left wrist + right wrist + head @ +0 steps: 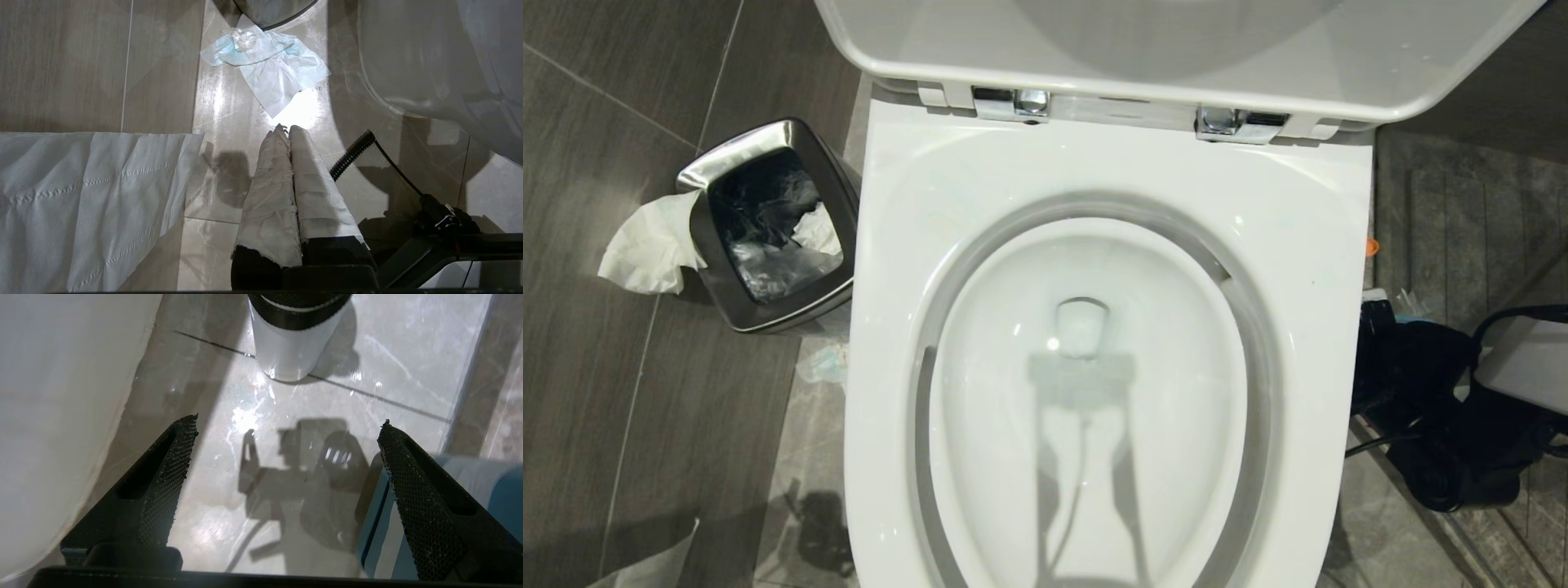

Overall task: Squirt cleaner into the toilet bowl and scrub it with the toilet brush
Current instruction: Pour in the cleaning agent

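The toilet bowl (1094,408) fills the head view, white and glossy, with its lid (1176,49) raised on chrome hinges and water at the bottom. My right gripper (288,420) hangs open over the wet floor tiles beside the bowl's outer wall (61,416), with nothing between its black textured fingers. In the head view the right arm (1437,408) reaches down at the bowl's right side. My left gripper (286,128) is shut and empty, its fingers wrapped in white, low over the floor. The toilet brush is out of view.
A white bottle with a black ribbed collar (294,335) stands on the floor ahead of the right gripper. A blue-topped holder (482,477) sits behind its one finger. A steel bin (768,220) with tissue stands left of the toilet. Crumpled tissue (269,61) and a paper sheet (81,196) lie on the floor.
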Robot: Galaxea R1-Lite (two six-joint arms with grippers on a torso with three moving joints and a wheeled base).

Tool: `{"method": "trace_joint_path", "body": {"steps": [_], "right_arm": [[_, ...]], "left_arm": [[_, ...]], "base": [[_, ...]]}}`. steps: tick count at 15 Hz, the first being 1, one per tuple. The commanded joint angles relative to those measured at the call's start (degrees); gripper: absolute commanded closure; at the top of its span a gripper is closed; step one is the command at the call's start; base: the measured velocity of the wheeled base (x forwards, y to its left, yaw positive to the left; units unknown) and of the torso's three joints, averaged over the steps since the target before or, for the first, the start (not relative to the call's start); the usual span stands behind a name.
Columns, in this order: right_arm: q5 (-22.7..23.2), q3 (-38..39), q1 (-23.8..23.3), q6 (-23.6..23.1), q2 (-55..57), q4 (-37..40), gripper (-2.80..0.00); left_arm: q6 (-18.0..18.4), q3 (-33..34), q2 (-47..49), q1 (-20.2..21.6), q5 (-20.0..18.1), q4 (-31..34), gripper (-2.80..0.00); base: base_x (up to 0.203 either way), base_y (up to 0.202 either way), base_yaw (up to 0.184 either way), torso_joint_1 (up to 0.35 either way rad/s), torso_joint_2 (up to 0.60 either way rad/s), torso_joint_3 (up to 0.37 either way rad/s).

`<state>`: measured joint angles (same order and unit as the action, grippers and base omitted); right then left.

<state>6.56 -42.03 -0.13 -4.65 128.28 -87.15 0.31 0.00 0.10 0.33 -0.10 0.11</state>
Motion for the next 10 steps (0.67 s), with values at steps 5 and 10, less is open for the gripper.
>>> {"method": "trace_joint_path", "body": {"steps": [5, 10], "right_arm": [[0.0, -4.6, 0.0, -3.2, 2.2, -0.5, -2.80], [0.0, -12.7, -0.1, -3.2, 5.2, -0.5, -2.80]], "left_arm": [[0.0, 0.1, 0.1, 0.0, 0.0, 0.1, 0.00], [0.0, 0.0, 0.1, 0.0, 0.0, 0.1, 0.00]], "base": [[0.000, 0.000, 0.000, 0.000, 0.00, 0.000], [0.000, 0.000, 0.000, 0.000, 0.00, 0.000]]}}
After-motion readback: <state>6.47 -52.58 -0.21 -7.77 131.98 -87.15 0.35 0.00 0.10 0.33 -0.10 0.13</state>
